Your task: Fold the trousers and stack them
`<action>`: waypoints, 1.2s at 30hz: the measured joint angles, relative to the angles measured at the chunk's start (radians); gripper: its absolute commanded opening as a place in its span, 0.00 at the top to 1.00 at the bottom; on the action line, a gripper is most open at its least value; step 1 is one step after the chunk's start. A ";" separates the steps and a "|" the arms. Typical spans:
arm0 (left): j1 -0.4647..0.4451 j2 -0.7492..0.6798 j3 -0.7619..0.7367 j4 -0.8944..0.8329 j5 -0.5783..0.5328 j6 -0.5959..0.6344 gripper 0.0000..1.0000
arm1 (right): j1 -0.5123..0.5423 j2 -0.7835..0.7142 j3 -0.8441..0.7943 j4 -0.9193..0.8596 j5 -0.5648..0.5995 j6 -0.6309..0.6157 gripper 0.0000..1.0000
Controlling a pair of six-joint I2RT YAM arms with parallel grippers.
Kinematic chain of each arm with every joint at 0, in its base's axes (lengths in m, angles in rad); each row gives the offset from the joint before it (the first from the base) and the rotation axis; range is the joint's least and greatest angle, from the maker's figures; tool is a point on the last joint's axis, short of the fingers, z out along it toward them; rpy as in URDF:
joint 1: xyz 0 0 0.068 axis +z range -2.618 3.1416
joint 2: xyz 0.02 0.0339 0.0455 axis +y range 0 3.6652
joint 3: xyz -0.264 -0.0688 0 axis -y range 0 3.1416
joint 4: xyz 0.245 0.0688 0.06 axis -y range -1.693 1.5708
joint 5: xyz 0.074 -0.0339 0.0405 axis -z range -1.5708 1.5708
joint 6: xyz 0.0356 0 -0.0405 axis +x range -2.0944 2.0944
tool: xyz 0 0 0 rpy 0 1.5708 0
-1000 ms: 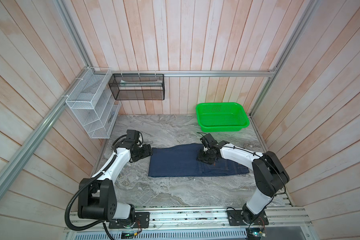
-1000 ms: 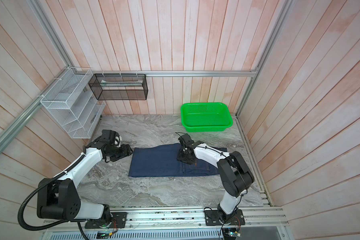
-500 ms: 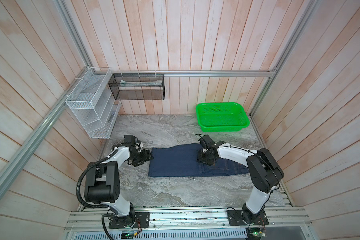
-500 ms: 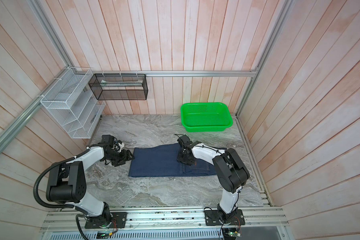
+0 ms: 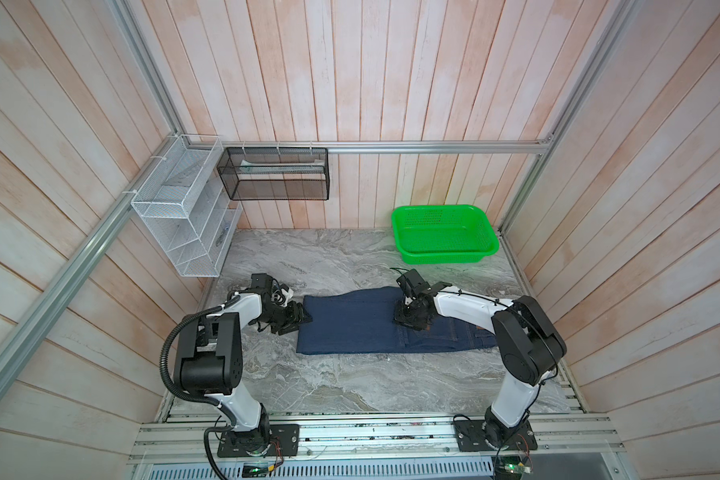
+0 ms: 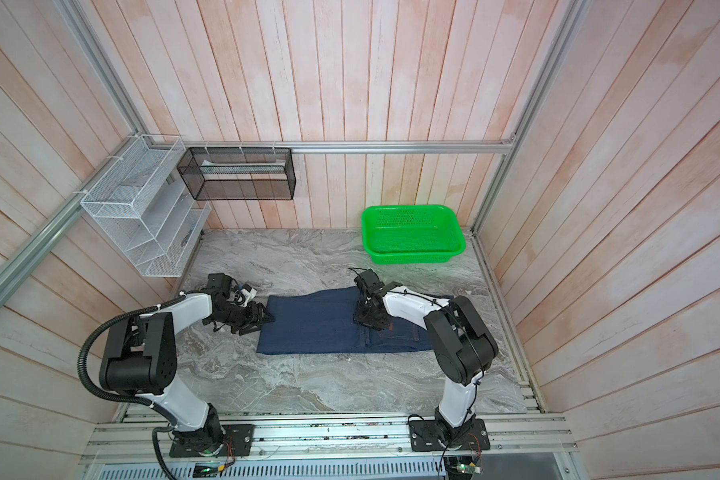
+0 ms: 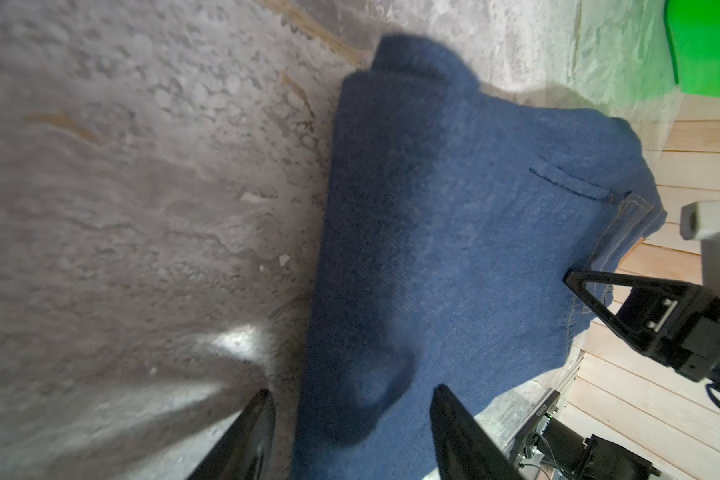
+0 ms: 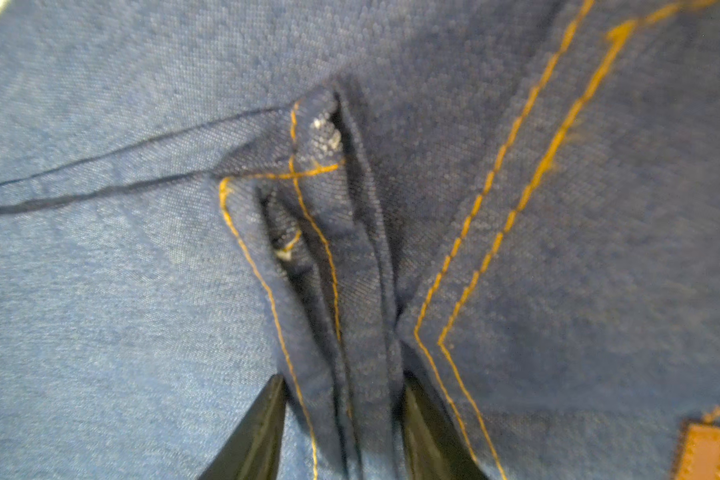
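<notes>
Wide bare strip of table (image 5: 350, 390) is lying open in front of the trousers (image 5: 350, 328), and another is running behind them up to the back wall (image 5: 391, 187). Green basket (image 5: 445, 254) is blocking the back right corner. White wire rack (image 5: 179, 224) and black mesh basket (image 5: 275, 183) are crowding the back left (both wall-mounted). Right arm (image 5: 466, 305) is lying across the trousers' right end, and left gripper (image 5: 298, 320) is sitting at their left edge.

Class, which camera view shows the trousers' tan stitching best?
The right wrist view: the trousers' tan stitching runs through it close up, every line clear. Both top views show only faint lines near the waist; the left wrist view, a short blurred run.
</notes>
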 measured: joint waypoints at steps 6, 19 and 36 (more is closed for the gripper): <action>-0.038 0.021 0.000 0.005 0.012 0.002 0.77 | -0.003 0.004 0.004 0.006 -0.008 -0.003 0.53; -0.010 -0.025 0.078 -0.136 -0.282 0.003 1.00 | -0.193 -0.238 -0.079 0.037 -0.041 -0.039 0.39; 0.092 -0.150 0.249 -0.379 -0.710 0.037 1.00 | -0.454 -0.276 -0.240 0.090 -0.056 -0.220 0.39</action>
